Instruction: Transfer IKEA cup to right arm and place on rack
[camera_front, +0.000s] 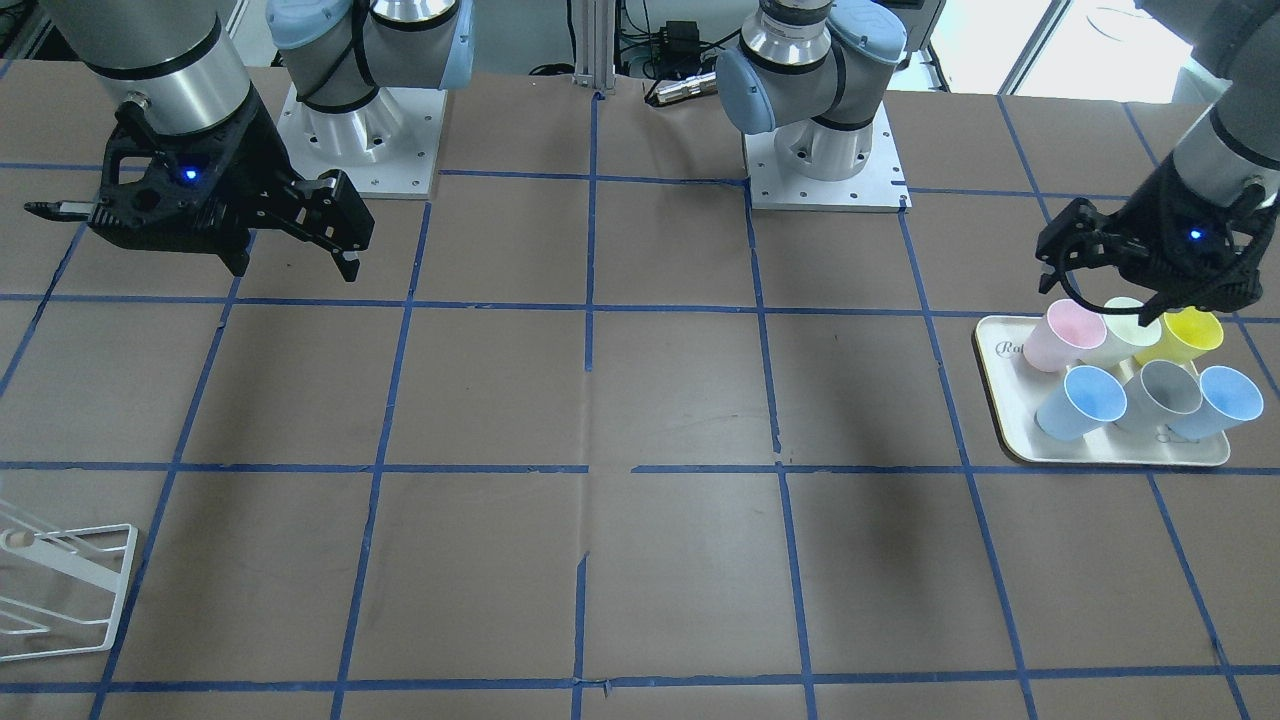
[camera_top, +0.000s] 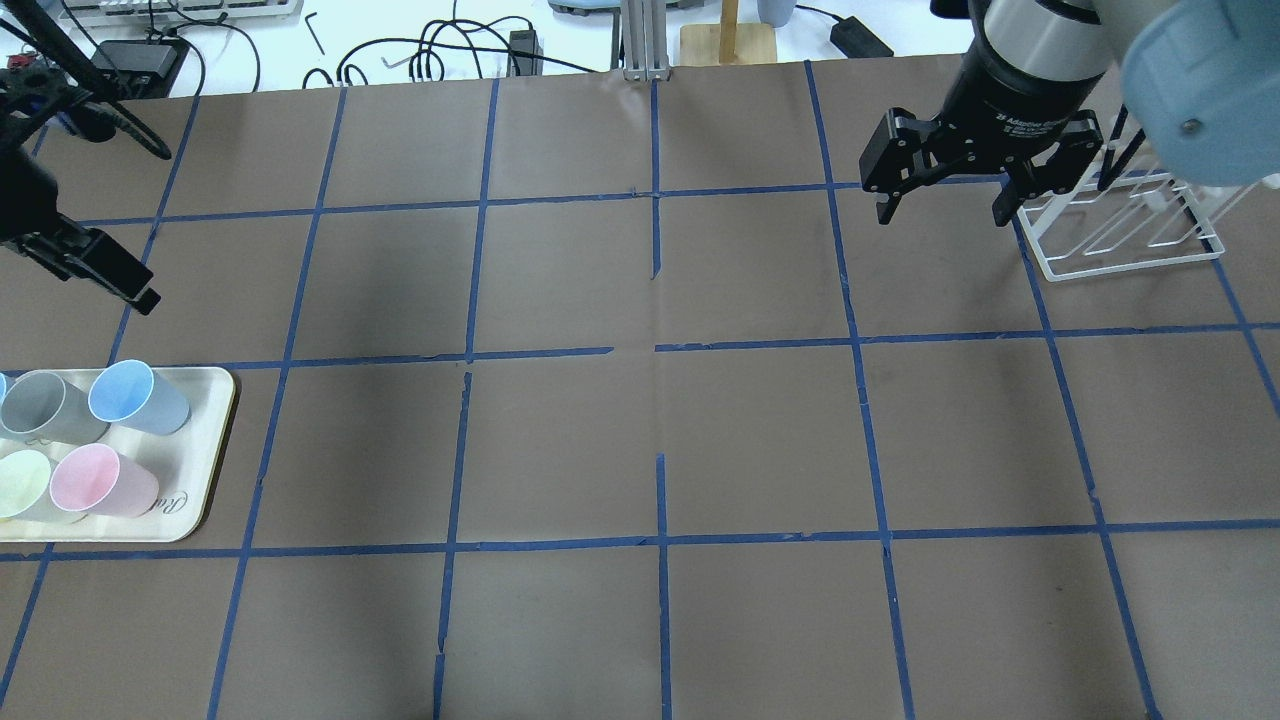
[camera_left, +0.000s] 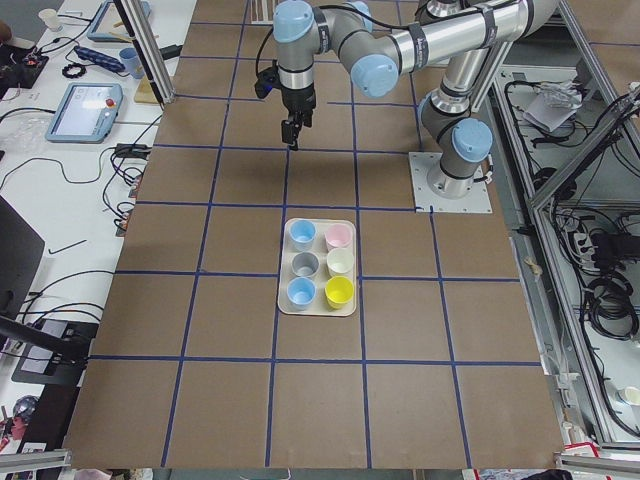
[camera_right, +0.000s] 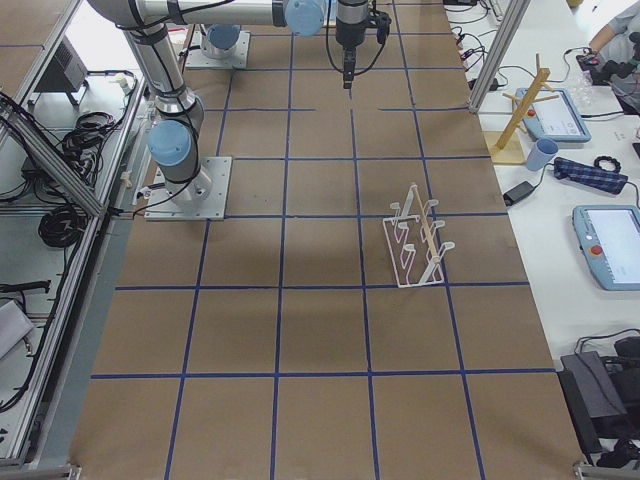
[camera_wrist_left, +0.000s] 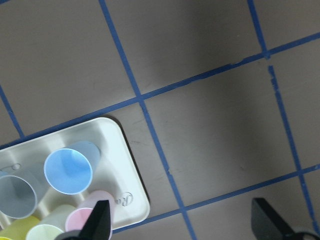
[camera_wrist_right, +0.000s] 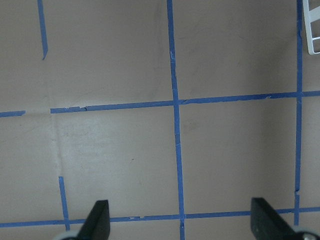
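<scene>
A cream tray (camera_front: 1120, 452) lies on the brown-papered desk (camera_front: 680, 400), which is gridded with blue tape. The tray is toward the left end, well in from every edge. In its row away from the operators' edge, a pink cup (camera_front: 1063, 335), a pale green cup (camera_front: 1122, 330) and a yellow cup (camera_front: 1190, 335) stand mouths up. A grey cup (camera_front: 1160, 393) stands mid-row on the other side. A wooden peg stand (camera_right: 520, 105) rises beyond the operators' edge.

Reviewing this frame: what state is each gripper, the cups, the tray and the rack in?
Left gripper: open, empty, raised near the tray.
Right gripper: open, empty, raised beside the rack.
IKEA cup: upright on the tray, not grasped.
Other five cups: upright on the tray.
Tray: flat on the table, holding six cups.
Rack: standing, pegs empty.
</scene>
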